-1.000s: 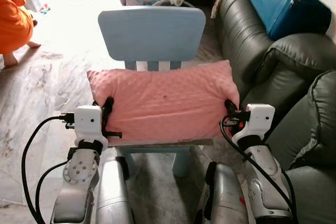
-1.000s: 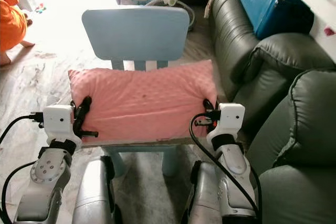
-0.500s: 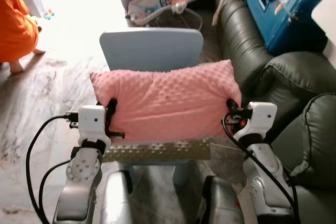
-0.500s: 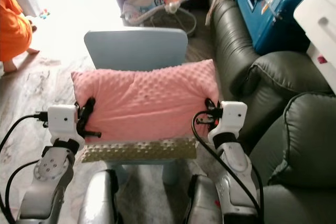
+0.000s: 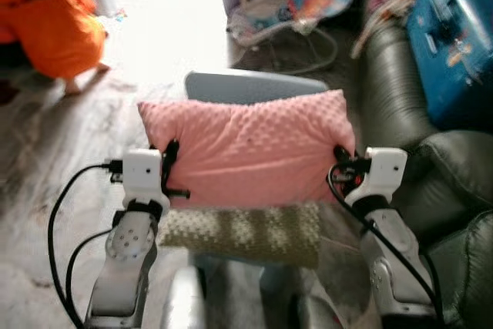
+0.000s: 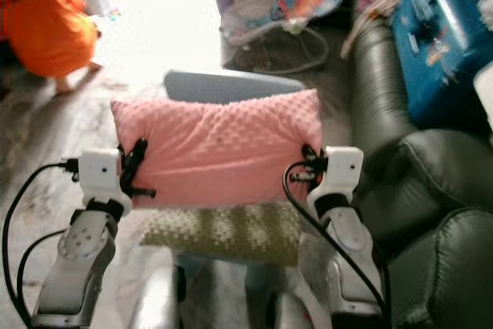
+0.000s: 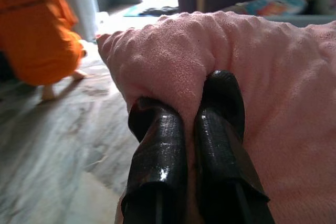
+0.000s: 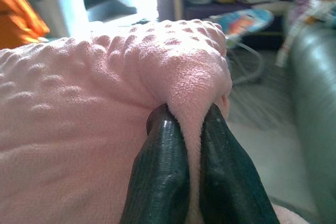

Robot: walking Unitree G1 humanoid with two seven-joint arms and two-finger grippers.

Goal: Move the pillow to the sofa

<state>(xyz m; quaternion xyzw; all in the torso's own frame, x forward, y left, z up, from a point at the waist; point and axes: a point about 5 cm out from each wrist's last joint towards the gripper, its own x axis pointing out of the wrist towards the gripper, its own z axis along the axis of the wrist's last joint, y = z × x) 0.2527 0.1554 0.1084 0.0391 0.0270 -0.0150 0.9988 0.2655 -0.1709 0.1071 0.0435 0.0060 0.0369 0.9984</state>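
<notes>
Pink pillow (image 5: 250, 152) held up between the two tools, clear of the light-blue chair (image 5: 254, 86) behind it; a greenish dotted cushion (image 5: 243, 233) sits below it on the chair seat. Left tool (image 5: 171, 171) pinches the pillow's left edge, right tool (image 5: 339, 167) its right edge. Both pairs of fingers are pressed together on a fold of fabric, seen plainly in the wrist views: left fingers (image 7: 215, 108) and right fingers (image 8: 163, 150) each bite a ridge of the nubbly cover. Dark leather sofa (image 5: 400, 105) lies beyond the right tool. Judgement: pillow is lifted, carry to sofa not yet done. To do it well, keep both pinches level and the span taut so the pillow doesn't sag or snag the chair back while swinging toward the right tool's side. Head views give the layout, including a person in orange (image 5: 54, 17) crouched past the left tool and a baby bouncer (image 5: 293, 13) beyond the chair; wrist views give grip depth instead.
</notes>
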